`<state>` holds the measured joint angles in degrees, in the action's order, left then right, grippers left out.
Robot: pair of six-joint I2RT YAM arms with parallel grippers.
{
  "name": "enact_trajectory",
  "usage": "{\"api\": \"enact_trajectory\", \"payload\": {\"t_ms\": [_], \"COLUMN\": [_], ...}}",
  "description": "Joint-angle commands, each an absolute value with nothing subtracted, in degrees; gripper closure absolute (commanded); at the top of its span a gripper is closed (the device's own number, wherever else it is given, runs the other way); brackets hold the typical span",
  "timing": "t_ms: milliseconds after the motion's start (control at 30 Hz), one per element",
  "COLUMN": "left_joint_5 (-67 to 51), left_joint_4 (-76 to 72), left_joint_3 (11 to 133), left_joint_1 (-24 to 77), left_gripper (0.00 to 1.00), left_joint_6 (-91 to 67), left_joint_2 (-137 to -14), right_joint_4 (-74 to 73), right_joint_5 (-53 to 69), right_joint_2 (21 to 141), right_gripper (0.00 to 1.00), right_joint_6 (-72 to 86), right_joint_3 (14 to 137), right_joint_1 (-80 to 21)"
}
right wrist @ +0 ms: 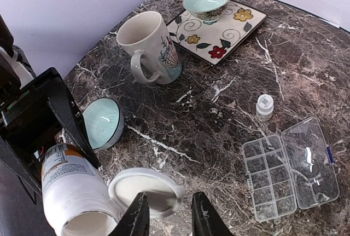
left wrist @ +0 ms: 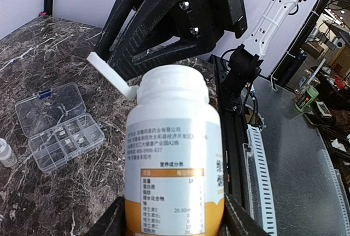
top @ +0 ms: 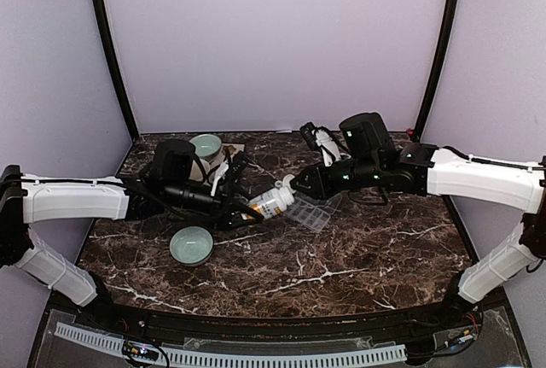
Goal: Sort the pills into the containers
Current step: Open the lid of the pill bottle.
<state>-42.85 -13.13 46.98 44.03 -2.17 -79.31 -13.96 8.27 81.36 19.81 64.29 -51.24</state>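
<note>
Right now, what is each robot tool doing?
Left tool: closed on the white plastic pill bottle with the orange label.
Right tool: open, holding nothing.

Soft, even light falls from overhead, bright enough everywhere, and the pale walls (top: 273,43) wash out to lavender. The dark marble table (top: 358,257) shows only faint, soft-edged shadows. White glints sit on the clear lid of the pill box (right wrist: 309,162). The bottle (left wrist: 175,154) is so near the left wrist lens that its lower print goes soft, and from above the dark posts (top: 111,52) bow outward at the edges
</note>
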Motion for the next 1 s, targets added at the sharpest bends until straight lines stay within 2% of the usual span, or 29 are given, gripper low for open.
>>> {"api": "enact_trajectory", "payload": {"t_ms": [0,967], "left_joint_5": [-37.9,-28.9], "left_joint_4": [-12.0,-21.1], "left_joint_3": [48.8,49.0], "left_joint_1": [44.9,45.7], "left_gripper": [0.92,0.93], "left_joint_6": [1.5,6.4], "left_joint_2": [-80.1,-87.9], "right_joint_4": [-12.4,-12.8], "right_joint_5": [7.4,3.5], "right_joint_2": [82.2,87.7], "right_gripper": [0.72,0.71], "right_joint_6": [19.0,18.8], "right_joint_3": [65.7,65.0], "right_joint_1": [-50.4,-47.0]}}
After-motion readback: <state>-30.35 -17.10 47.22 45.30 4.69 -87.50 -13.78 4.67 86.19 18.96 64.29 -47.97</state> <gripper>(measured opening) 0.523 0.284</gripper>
